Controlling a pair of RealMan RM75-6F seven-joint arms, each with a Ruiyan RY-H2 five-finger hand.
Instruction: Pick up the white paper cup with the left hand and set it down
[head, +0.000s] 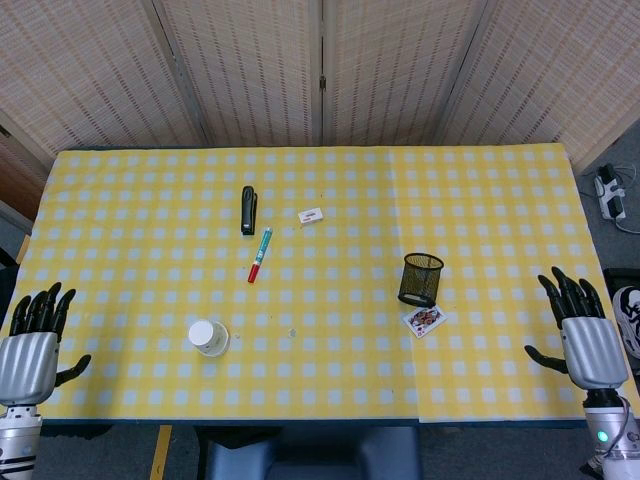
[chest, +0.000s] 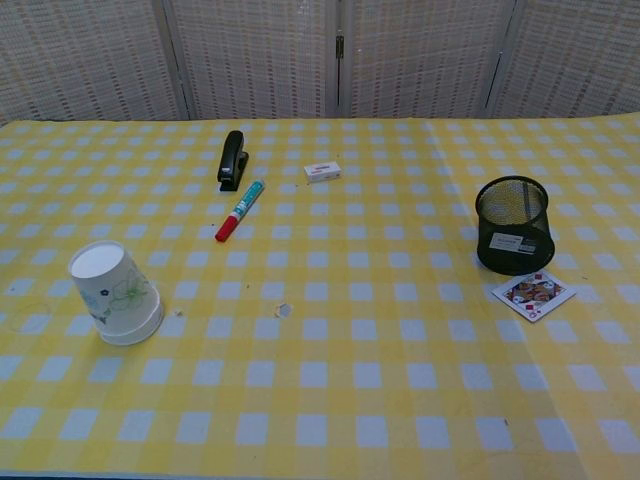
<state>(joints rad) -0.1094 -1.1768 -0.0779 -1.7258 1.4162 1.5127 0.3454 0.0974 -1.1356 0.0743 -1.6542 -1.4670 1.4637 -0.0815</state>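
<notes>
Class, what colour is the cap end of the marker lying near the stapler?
Red; the marker shows it best in the chest view.

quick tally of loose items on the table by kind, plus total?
Paper cup: 1
Stapler: 1
Marker: 1
Small white box: 1
Mesh pen holder: 1
Playing card: 1
Small white scrap: 1
Total: 7

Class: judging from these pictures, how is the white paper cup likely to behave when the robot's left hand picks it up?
The white paper cup looks thin-walled, so it is probably light and may crumple under a firm squeeze. It stands upside down on its wider rim, so it seems unlikely to tip until lifted. If knocked onto its side, its tapered shape would likely roll in a curve. The left hand is apart from it.
</notes>
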